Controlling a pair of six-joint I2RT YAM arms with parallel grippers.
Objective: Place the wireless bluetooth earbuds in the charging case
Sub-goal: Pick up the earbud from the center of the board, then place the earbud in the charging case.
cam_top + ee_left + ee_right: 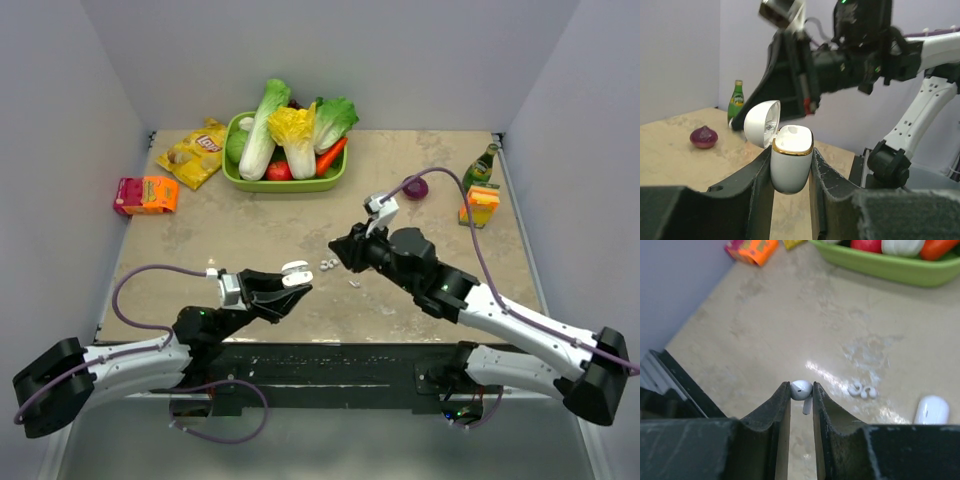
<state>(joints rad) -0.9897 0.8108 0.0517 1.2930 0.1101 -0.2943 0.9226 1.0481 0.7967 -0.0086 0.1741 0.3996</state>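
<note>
My left gripper is shut on the charging case and holds it above the table. In the left wrist view the white, gold-rimmed case stands upright between the fingers, lid open; a white bump shows in its top. My right gripper is shut on one white earbud, stem down, well above the table. In the top view this gripper hovers right of the case. The case does not show in the right wrist view. I cannot tell where the second earbud is.
Two tiny curled white pieces lie on the table by the right gripper, seen from above too. At the back stand a green vegetable basket, chips bag, orange carton, red onion, green bottle and juice box.
</note>
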